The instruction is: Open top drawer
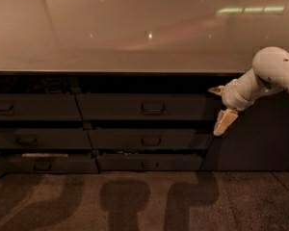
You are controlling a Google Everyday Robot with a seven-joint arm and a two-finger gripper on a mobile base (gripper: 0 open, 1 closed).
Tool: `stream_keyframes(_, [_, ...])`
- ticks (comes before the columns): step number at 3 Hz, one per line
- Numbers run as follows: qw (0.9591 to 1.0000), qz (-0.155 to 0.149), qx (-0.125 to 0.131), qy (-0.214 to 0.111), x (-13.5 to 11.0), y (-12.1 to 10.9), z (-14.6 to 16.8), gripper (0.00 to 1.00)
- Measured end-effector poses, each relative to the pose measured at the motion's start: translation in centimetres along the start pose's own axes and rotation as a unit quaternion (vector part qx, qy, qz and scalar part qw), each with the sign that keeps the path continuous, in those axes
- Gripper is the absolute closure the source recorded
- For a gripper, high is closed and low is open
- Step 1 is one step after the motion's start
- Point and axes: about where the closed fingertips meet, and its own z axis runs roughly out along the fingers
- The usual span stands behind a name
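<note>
The top drawer (115,108) is the wide dark grey front just under the countertop, with a small loop handle (153,108) at its centre. A dark gap shows above its front edge. My gripper (220,105) hangs at the drawer's right end, to the right of the handle and apart from it. It is open and empty, with one pale fingertip (216,89) pointing left and the other (225,121) pointing down. The white arm (272,73) comes in from the right edge.
A glossy beige countertop (144,42) spans the view above the drawers. Another drawer (33,108) sits left of the top drawer, and two lower rows (147,141) (149,162) stand slightly further out. A dark cabinet panel (260,138) is behind the gripper. Speckled floor (144,201) lies below.
</note>
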Motion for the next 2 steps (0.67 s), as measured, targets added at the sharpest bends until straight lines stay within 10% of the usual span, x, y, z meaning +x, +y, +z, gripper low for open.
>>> stream_keyframes(2, [0.9989, 0.032, -0.014, 0.031, 2.5, -2.2, 1.16, 0.0])
